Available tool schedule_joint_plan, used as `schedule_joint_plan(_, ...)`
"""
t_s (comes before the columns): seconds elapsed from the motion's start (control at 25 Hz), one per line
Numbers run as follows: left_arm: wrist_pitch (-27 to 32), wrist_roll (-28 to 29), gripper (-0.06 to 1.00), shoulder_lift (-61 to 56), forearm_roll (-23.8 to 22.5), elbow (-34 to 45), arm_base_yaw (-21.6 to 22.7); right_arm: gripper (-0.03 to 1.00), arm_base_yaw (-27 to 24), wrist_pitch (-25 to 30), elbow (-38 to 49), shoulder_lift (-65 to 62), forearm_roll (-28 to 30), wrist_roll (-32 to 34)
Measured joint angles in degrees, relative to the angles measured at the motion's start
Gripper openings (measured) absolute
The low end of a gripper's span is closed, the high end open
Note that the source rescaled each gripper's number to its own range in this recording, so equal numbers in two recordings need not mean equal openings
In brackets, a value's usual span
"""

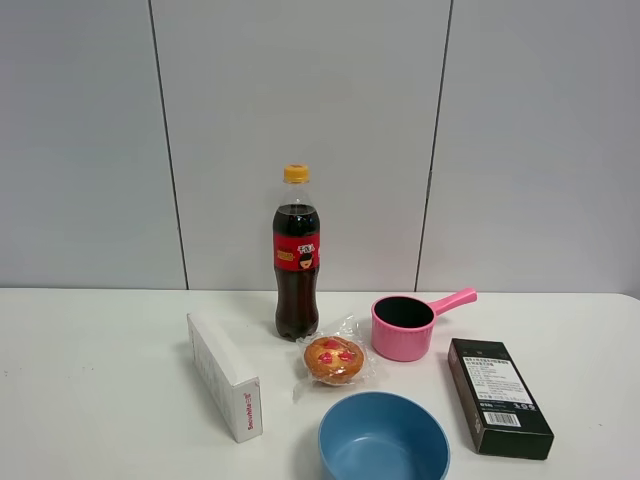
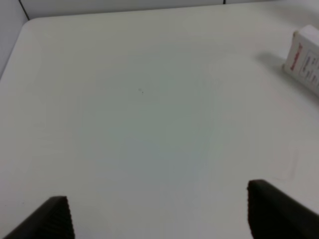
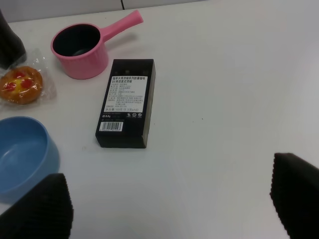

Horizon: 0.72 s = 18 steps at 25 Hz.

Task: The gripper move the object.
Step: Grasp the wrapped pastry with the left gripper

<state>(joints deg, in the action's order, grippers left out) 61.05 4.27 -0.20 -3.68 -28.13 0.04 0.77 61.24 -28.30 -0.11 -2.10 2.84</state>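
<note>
The wrapped golden-brown pastry with red spots lies in clear plastic on the white table, between the cola bottle and the blue bowl. It also shows in the right wrist view. Neither arm shows in the exterior high view. My left gripper is open and empty over bare table, far to the left of the pastry. My right gripper is open and empty, to the right of the black box and away from the pastry.
A cola bottle stands behind the pastry. A pink saucepan sits to its right, a blue bowl in front. A white carton lies to the left and a black box to the right.
</note>
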Motion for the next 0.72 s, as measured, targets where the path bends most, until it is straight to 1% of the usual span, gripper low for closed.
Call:
schedule_joint_plan(0.04, 0.0, 0.0, 0.64, 0.0, 0.0, 0.0, 0.0, 1.0, 0.0, 0.0, 0.0, 0.0, 0.0, 0.0)
schedule_joint_plan(0.72, 0.0, 0.0, 0.64, 0.0, 0.0, 0.0, 0.0, 1.0, 0.0, 0.0, 0.0, 0.0, 0.0, 0.0)
